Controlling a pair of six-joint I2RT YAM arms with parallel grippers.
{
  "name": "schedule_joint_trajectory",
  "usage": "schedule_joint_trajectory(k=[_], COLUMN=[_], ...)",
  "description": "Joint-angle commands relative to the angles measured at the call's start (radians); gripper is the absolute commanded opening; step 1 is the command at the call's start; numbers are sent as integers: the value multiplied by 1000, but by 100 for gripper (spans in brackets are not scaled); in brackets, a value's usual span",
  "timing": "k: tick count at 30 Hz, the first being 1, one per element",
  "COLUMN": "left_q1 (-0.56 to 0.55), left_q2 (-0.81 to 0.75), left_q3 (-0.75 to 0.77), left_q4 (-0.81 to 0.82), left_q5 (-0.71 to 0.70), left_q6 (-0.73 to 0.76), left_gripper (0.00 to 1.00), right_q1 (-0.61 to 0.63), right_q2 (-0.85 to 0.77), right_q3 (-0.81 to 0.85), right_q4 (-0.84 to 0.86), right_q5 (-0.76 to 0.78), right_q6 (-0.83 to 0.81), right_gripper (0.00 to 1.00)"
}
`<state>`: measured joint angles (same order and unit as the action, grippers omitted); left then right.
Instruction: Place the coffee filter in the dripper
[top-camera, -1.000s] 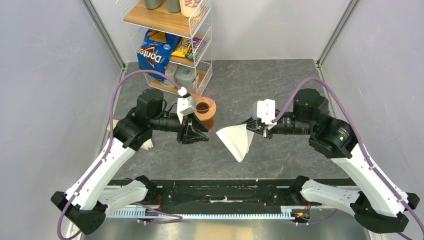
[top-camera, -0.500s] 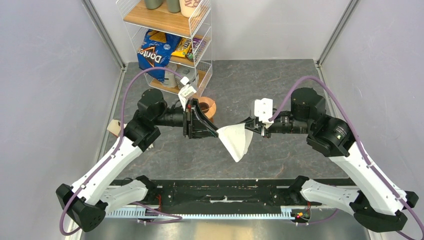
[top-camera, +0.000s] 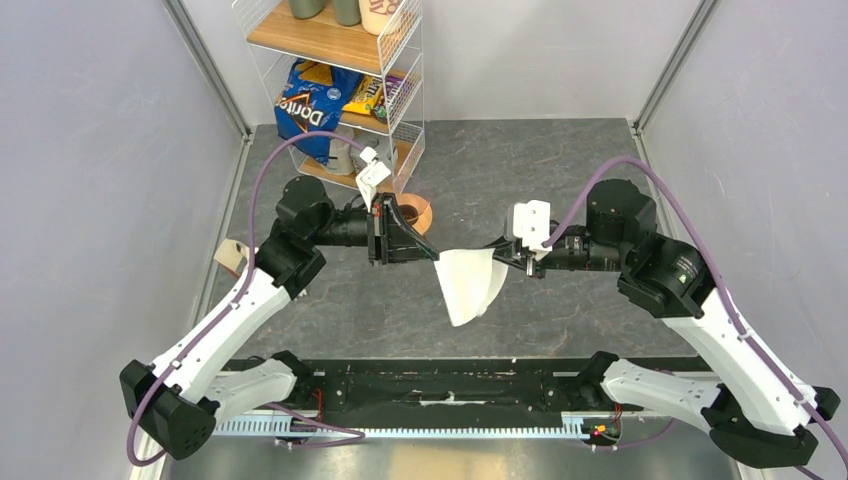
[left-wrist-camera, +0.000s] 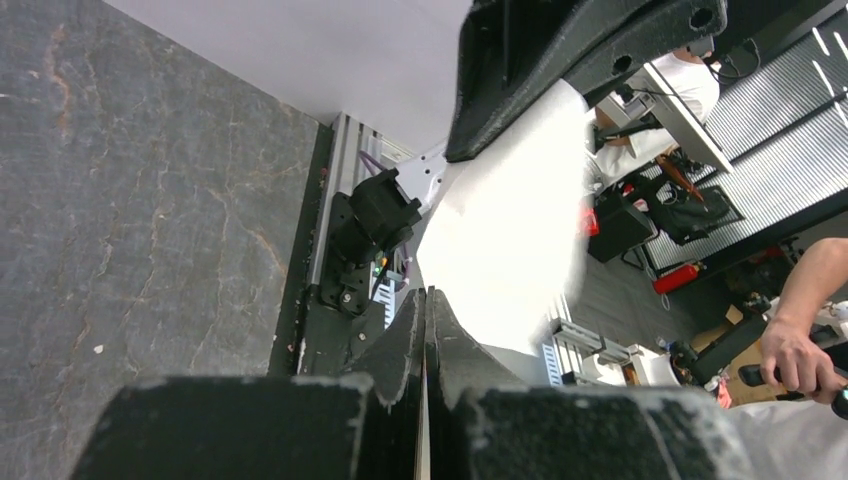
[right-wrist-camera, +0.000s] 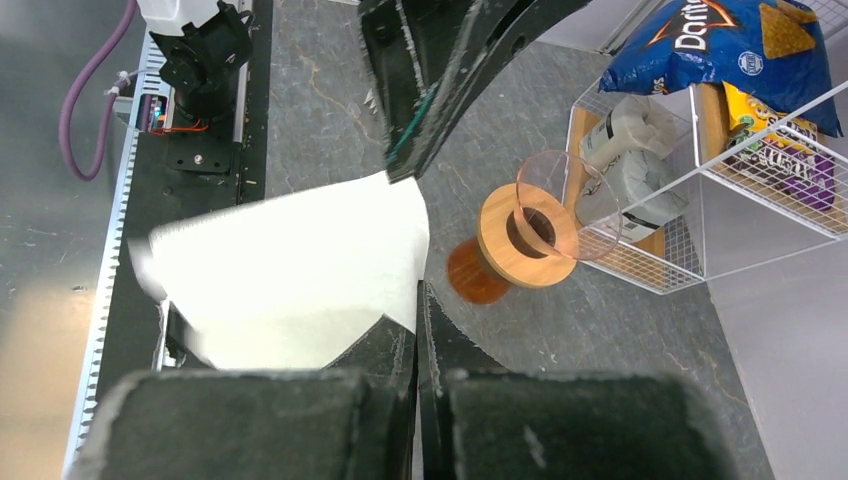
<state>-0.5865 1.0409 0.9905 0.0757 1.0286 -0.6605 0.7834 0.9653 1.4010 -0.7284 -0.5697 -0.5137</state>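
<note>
The coffee filter (top-camera: 468, 285) is a white paper fan hanging in the air between my two arms. My right gripper (top-camera: 503, 258) is shut on its right upper edge, and the paper (right-wrist-camera: 290, 270) spreads left of the jaws (right-wrist-camera: 420, 292). My left gripper (top-camera: 433, 256) is shut on the filter's left corner, with a thin paper edge showing between the closed jaws (left-wrist-camera: 425, 296). The dripper (top-camera: 414, 212), orange-brown with a round wooden rim (right-wrist-camera: 525, 235), stands on the table behind the left gripper, partly hidden by it.
A white wire shelf (top-camera: 345, 90) stands at the back left, holding a blue chip bag (top-camera: 305, 100), snack packs and grey items. Grey walls close in both sides. The black base rail (top-camera: 440, 385) runs along the near edge.
My left gripper swung right from beside the dripper to the filter's left corner and shut on it. The filter shifted slightly left and now hangs steeper. The right gripper kept its hold.
</note>
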Motion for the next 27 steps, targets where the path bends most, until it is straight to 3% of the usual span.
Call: schedule_joint_trajectory(k=[1, 11, 13, 14, 15, 20, 24, 27], left_q1=[43, 56, 93, 128, 158, 226, 225, 199], left_q2=[12, 45, 24, 12, 1, -23, -23, -80], left_q3=[-6, 20, 23, 31, 39, 151, 199, 144], left_q4=[119, 151, 42, -24, -108, -404, -461, -412], left_q5=[29, 59, -31, -88, -154, -515, -529, -532], left_q6=[-96, -86, -41, -11, 24, 286, 308, 282], left_gripper=[2, 4, 43, 70, 81, 85, 88, 89], right_q1=[2, 2, 2, 3, 2, -8, -23, -25], right_q2=[-40, -21, 6, 27, 44, 115, 215, 325], right_q3=[-5, -4, 20, 36, 48, 46, 93, 203], right_q4=[-11, 23, 29, 24, 23, 32, 51, 6], right_q5=[11, 67, 180, 255, 336, 608, 799, 923], right_q6=[-6, 44, 120, 179, 244, 539, 747, 920], right_gripper=[0, 0, 0, 0, 0, 0, 0, 0])
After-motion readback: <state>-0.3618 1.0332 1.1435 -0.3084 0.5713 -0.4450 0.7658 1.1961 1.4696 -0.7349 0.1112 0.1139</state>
